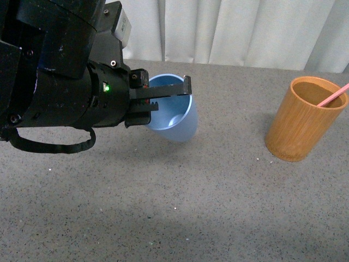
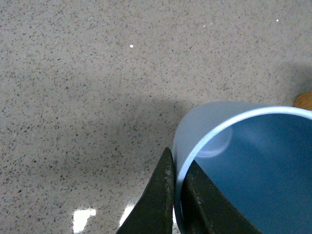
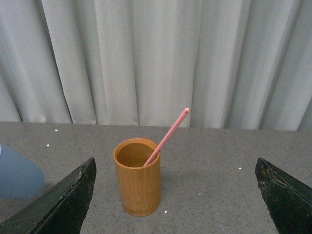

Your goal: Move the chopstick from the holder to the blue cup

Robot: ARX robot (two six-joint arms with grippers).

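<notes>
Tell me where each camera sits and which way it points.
Front view: on the robot's body, looking down at the table; the left gripper pinches the rim of the blue cup.
Left wrist view: on that arm, looking past its fingers into the cup.
Right wrist view: on the right arm, facing the curtain; open right gripper frames holder and chopstick.
All show the cup.

Centre-left, the blue cup is matte light blue with a paler rim. At right, the holder is orange-brown with bamboo grain, and the chopstick is salmon pink. The table is grey, speckled dark and white. The curtain along the top is off-white. The left gripper is black, with a green light glowing nearby.
</notes>
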